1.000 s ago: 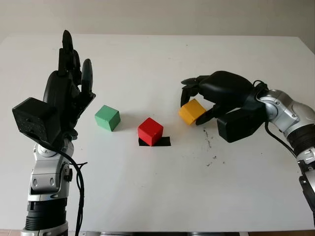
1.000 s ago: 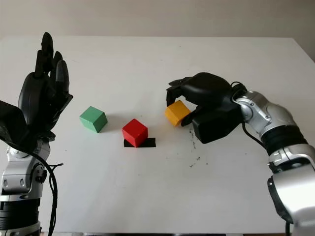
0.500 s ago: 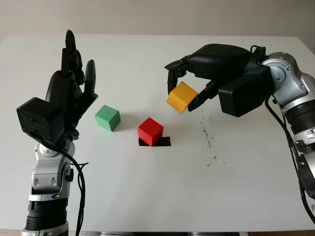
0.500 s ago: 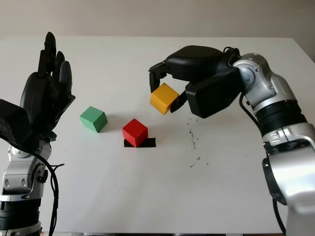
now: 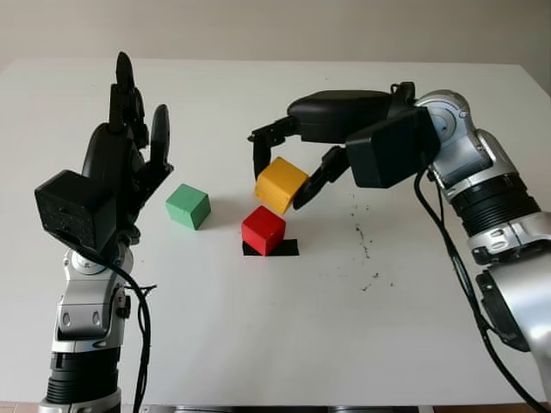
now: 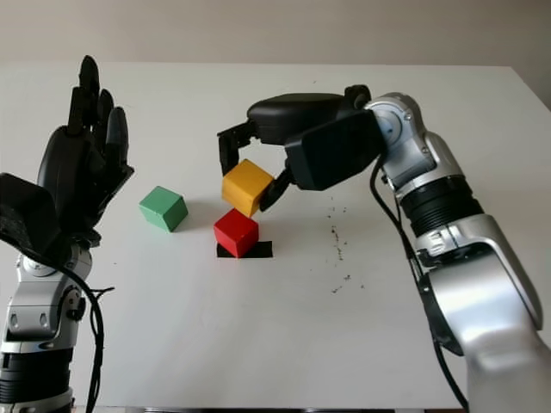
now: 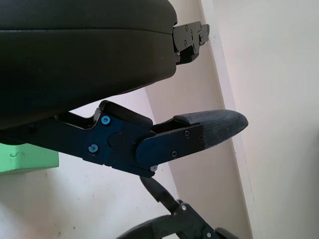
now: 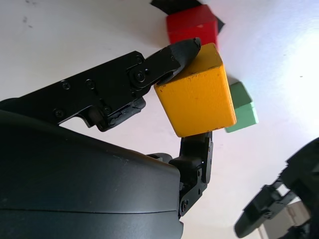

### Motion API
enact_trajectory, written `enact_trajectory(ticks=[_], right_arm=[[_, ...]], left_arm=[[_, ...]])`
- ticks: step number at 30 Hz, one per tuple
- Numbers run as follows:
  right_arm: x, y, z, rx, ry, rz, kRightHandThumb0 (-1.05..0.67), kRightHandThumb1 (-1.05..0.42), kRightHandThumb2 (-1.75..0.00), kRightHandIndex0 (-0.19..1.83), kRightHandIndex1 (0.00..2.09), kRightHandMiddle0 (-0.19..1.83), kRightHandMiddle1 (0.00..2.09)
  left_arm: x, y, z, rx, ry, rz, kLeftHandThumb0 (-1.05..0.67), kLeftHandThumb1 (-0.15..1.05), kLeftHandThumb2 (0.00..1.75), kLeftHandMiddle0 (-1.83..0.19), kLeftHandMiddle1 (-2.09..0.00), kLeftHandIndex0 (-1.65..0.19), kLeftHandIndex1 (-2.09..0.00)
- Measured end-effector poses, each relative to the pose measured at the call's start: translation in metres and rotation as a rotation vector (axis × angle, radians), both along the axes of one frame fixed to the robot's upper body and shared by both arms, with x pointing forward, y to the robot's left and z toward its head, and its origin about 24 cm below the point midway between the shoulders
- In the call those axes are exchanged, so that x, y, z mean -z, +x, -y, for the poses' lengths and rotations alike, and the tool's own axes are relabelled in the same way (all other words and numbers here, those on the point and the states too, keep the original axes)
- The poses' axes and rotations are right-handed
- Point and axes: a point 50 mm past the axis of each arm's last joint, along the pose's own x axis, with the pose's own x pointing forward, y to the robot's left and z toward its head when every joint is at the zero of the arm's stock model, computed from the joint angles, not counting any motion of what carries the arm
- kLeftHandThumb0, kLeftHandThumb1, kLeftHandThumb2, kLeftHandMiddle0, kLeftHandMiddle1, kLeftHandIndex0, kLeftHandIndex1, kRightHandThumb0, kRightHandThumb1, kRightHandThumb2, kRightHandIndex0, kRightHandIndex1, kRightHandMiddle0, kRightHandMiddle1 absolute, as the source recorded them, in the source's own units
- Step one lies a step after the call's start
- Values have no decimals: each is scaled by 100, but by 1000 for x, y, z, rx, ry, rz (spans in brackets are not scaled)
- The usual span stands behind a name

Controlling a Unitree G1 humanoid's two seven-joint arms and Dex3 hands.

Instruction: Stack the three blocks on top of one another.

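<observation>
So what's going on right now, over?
Right hand holding yellow wooden cube above red cube. Left hand open, raised beside green cube. Nothing blocking.

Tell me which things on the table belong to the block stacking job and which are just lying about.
Part of the job:
- yellow block, held above the table by the right robot hand
- red block, on the table
- green block, on the table

Just lying about:
- black tape patch beside the red block
- dark specks on the white table
- left robot hand, raised, open

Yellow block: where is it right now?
In the eye views the yellow block is held off the table in the right hand, just above and slightly behind the red block, right of the green block.
</observation>
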Motion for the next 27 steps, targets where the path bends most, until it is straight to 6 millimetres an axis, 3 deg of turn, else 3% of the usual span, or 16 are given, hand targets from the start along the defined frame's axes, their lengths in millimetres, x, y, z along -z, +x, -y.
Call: enact_trajectory(ticks=[8, 27], right_arm=[[13, 1, -9, -23, -23, -32, -49, -97, -6, 25, 4, 36, 158], [18, 3, -11, -13, -35, -45, -48, -96, -5, 25, 5, 34, 159]], left_arm=[[0, -1, 0, -4, 3, 0, -70, 105, 66, 19, 0, 19, 0], [0, 0, 0, -18, 14, -1, -71, 105, 65, 19, -1, 19, 0]])
